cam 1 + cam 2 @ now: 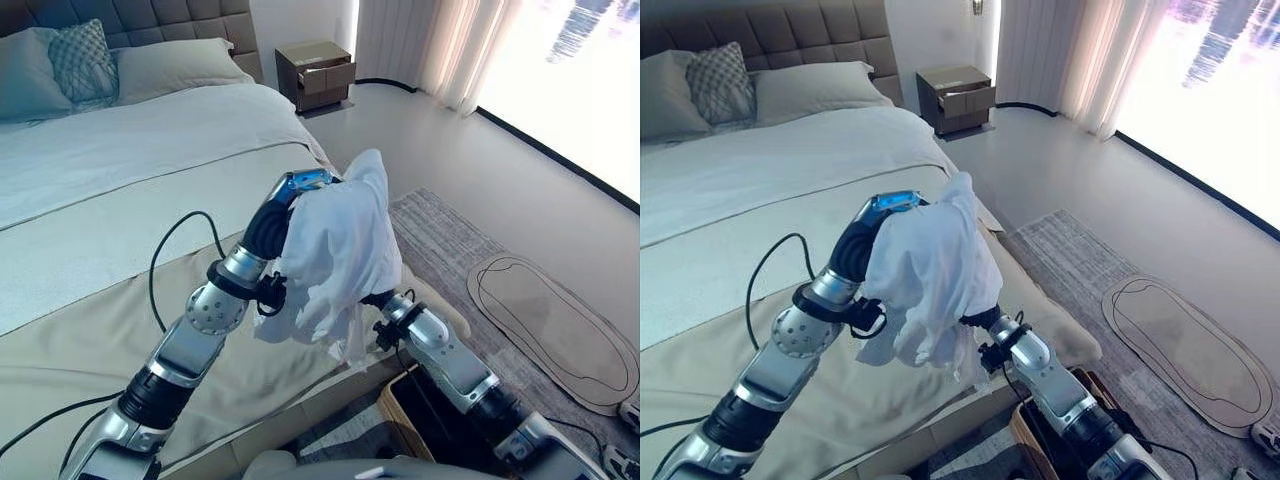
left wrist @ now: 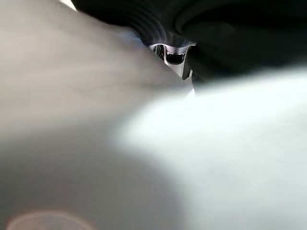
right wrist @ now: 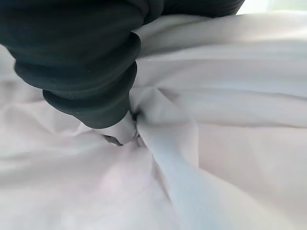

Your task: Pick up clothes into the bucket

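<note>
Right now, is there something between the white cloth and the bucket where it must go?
Nothing visible blocks the way. The white cloth hangs in the air, draped over both hands. The bucket stands on the floor below it, by the bed's edge. The right forearm crosses above part of its opening.

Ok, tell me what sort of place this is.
A bedroom, most likely: a made bed with pillows against a padded headboard, a bedside cabinet, and curtains by a large window.
</note>
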